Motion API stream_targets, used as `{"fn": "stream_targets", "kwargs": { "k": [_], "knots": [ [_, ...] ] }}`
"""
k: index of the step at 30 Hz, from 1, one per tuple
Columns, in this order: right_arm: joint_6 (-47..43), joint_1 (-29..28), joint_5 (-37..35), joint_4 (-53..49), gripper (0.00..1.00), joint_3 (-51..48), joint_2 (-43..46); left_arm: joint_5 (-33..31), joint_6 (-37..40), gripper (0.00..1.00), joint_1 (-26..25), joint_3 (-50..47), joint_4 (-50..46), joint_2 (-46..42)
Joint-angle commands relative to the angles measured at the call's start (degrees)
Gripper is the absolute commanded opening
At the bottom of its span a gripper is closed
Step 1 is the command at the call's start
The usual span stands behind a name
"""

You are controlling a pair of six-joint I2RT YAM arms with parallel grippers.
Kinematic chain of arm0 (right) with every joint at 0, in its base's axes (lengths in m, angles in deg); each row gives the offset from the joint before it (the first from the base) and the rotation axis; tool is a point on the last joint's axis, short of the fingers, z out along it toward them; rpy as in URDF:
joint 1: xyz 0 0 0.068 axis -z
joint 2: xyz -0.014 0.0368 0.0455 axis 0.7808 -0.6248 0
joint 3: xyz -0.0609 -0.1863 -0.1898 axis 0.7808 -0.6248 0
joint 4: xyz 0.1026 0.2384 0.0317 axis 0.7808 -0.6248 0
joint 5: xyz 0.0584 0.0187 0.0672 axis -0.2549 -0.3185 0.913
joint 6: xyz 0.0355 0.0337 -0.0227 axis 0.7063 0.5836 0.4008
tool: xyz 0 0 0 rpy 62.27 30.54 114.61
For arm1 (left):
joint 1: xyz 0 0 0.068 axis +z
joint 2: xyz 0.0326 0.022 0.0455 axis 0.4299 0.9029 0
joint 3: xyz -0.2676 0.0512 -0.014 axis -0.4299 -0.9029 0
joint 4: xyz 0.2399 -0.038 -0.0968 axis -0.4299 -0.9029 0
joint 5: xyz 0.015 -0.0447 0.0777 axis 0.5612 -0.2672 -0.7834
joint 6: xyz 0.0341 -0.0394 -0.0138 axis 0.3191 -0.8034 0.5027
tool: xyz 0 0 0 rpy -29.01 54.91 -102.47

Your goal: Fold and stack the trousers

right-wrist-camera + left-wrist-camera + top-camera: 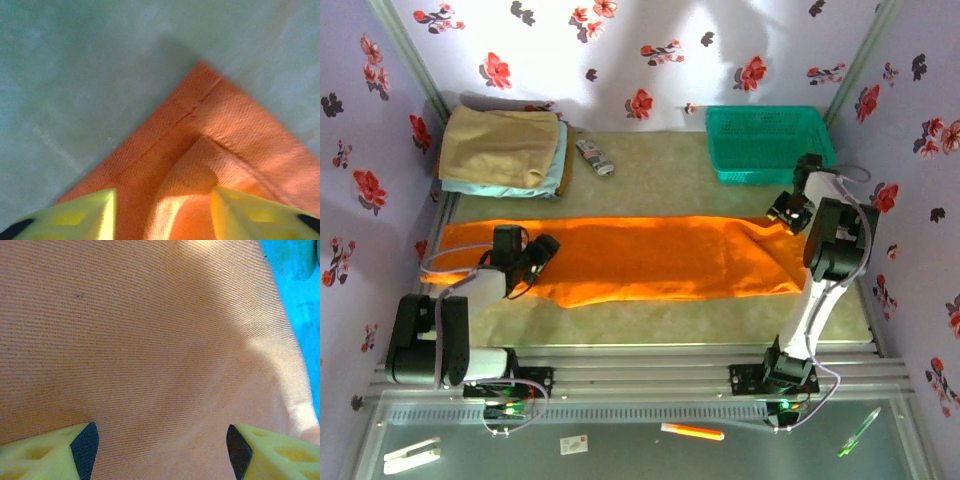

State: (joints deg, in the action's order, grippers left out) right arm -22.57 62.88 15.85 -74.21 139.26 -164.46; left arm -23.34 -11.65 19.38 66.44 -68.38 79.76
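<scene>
The orange trousers (660, 258) lie flat in a long band across the table, from left to right. My left gripper (542, 250) hovers low over their left part. In the left wrist view it (160, 440) is open, with smooth orange cloth (150, 340) under and between the fingers. My right gripper (785, 212) is at the far right corner of the trousers. In the right wrist view its fingers (164, 200) stand apart on either side of a raised ridge of cloth (225, 120) at the hemmed corner.
A green basket (768, 142) stands at the back right, close behind the right gripper. A stack of tan and light blue folded garments (505, 150) lies at the back left, with a small remote-like object (595, 157) beside it. Bare table (660, 170) runs behind the trousers.
</scene>
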Motion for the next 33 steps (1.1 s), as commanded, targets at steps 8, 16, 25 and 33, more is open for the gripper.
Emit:
{"fn": "stream_targets", "kwargs": {
  "k": [8,16,25,33],
  "knots": [
    [2.0,-1.0,-2.5,-2.4,0.15,0.2,3.7,0.2,1.1,0.71,0.6,-1.5,-2.9,-1.1],
    [2.2,-0.8,-5.9,-4.1,0.00,0.9,6.0,0.2,1.0,0.71,0.7,-1.5,-2.9,-1.2],
    [-0.8,-0.7,-17.0,-12.4,0.00,12.9,-0.7,0.4,1.7,0.71,0.7,-1.1,-3.5,-1.6],
    [-1.8,-1.8,-16.1,-15.6,0.50,18.2,-7.5,2.2,1.9,0.73,0.7,-0.5,-2.6,0.3]
  ]
}}
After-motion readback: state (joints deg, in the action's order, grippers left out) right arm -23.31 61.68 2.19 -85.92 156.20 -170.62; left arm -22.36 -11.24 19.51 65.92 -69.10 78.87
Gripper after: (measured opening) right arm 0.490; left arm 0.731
